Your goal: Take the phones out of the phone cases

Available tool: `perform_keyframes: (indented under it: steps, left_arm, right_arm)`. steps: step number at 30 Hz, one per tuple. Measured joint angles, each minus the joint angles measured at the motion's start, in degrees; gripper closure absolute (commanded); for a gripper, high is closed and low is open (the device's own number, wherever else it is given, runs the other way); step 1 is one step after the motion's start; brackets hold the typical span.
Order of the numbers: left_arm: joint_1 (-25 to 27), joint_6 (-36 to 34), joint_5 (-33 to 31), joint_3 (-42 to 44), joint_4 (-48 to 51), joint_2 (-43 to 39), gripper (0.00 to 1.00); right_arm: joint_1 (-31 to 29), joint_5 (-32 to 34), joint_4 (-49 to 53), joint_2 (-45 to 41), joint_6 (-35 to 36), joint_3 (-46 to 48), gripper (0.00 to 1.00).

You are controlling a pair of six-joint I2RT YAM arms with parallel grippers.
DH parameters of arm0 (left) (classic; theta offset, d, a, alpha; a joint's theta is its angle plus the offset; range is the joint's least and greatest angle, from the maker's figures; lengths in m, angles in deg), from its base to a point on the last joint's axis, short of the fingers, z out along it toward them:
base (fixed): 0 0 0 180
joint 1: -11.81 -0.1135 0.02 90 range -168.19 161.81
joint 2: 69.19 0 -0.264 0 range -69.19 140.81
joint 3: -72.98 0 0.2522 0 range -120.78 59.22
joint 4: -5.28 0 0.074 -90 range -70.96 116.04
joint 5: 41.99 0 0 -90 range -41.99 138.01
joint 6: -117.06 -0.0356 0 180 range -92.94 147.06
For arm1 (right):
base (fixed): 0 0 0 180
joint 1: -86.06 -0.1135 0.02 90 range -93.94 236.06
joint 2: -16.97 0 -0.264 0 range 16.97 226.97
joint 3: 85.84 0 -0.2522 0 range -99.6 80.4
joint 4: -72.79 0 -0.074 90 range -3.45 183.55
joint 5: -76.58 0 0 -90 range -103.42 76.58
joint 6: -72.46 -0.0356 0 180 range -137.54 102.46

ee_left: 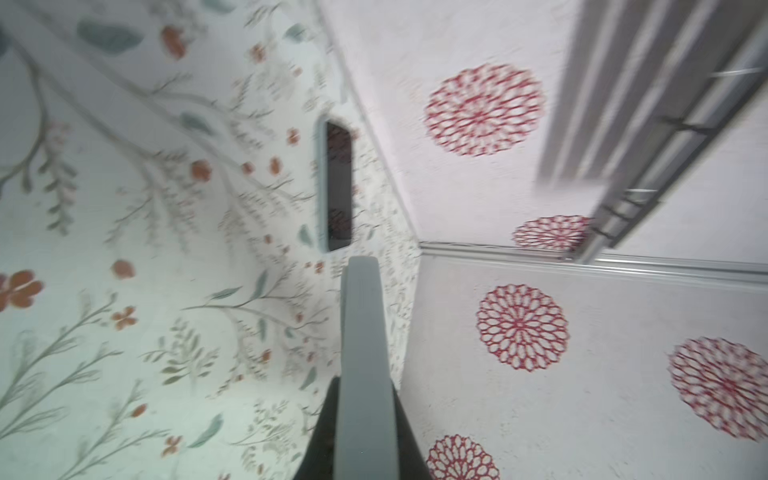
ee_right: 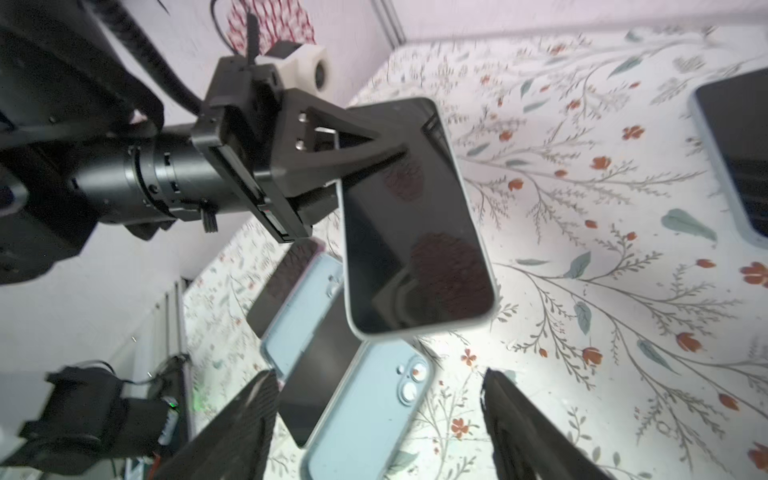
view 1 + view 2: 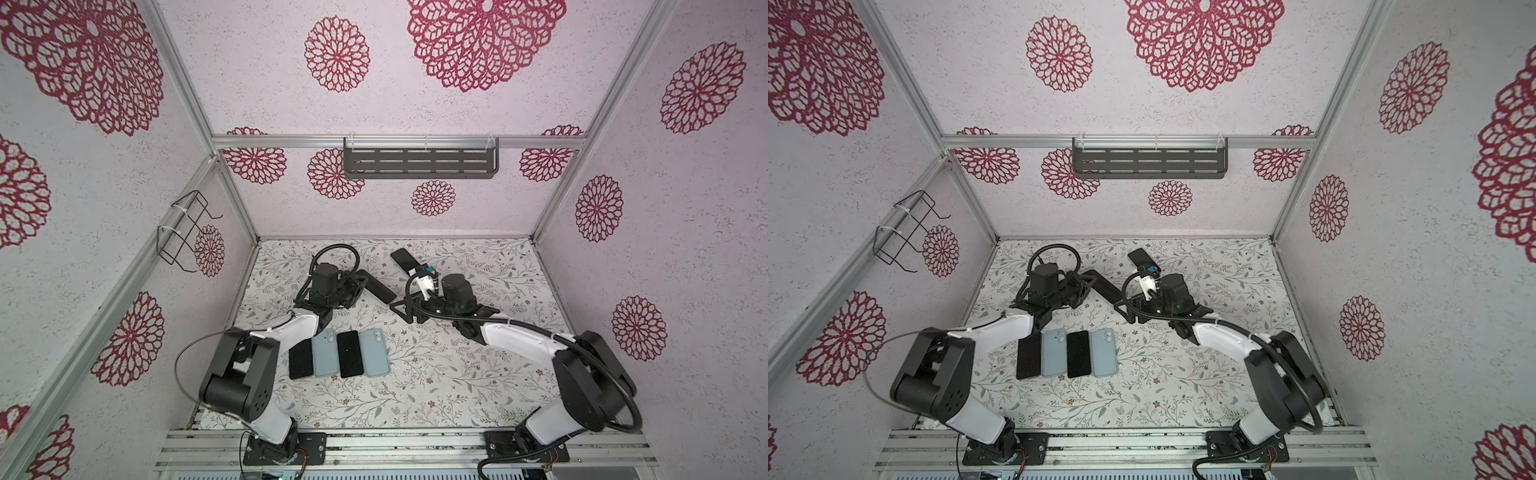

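Note:
A phone with a dark screen (image 2: 415, 216) sits inside a pale phone case and hangs tilted above the table. My left gripper (image 2: 374, 166) is shut on one end of it. In both top views it shows as a dark slab (image 3: 376, 286) (image 3: 1106, 289) sticking out of the left gripper (image 3: 359, 286) (image 3: 1086, 286). In the left wrist view only its grey edge (image 1: 363, 353) runs out from between the jaws. My right gripper (image 3: 440, 316) (image 3: 1163, 313) (image 2: 380, 376) stands open to the right of the phone, apart from it, with nothing between its fingers.
Another cased phone (image 3: 405, 261) (image 1: 337, 187) (image 2: 735, 153) lies near the back wall. A row of two black phones (image 3: 300, 359) (image 3: 351, 354) and two light blue cases (image 3: 326, 353) (image 3: 374, 353) lies at the front left. A grey shelf (image 3: 419, 162) hangs on the back wall.

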Motion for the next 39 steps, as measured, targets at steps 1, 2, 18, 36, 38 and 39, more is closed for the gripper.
perform_keyframes:
  steps: [1, 2, 18, 36, 38, 39]
  left_arm:
    - [0.07, -0.55, -1.33, 0.24, -0.79, -3.37, 1.00]
    - [0.15, -0.96, -2.43, 0.55, -1.60, -5.77, 1.00]
    - [21.57, -7.17, -30.47, 11.08, -24.81, -19.89, 1.00]
    - [28.63, -6.27, -44.98, 11.87, -37.70, -16.59, 1.00]
    - [28.87, -6.01, -45.13, 11.87, -38.21, -16.22, 1.00]
    - [28.94, -5.79, -45.16, 11.87, -38.45, -16.04, 1.00]
  right_arm:
    - [0.20, 0.31, -2.54, -2.95, -2.73, 2.58, 0.19]
    - [0.35, 0.50, -5.11, -5.60, -5.31, 5.01, 0.18]
    - [-6.54, 9.16, -56.04, -15.56, -39.52, 24.17, 0.18]
    - [-9.33, 14.03, -67.10, -7.13, -44.15, 21.64, 0.37]
    - [-9.33, 14.21, -67.25, -6.60, -44.19, 20.83, 0.40]
    - [-9.33, 14.38, -67.34, -6.23, -44.13, 20.39, 0.42]
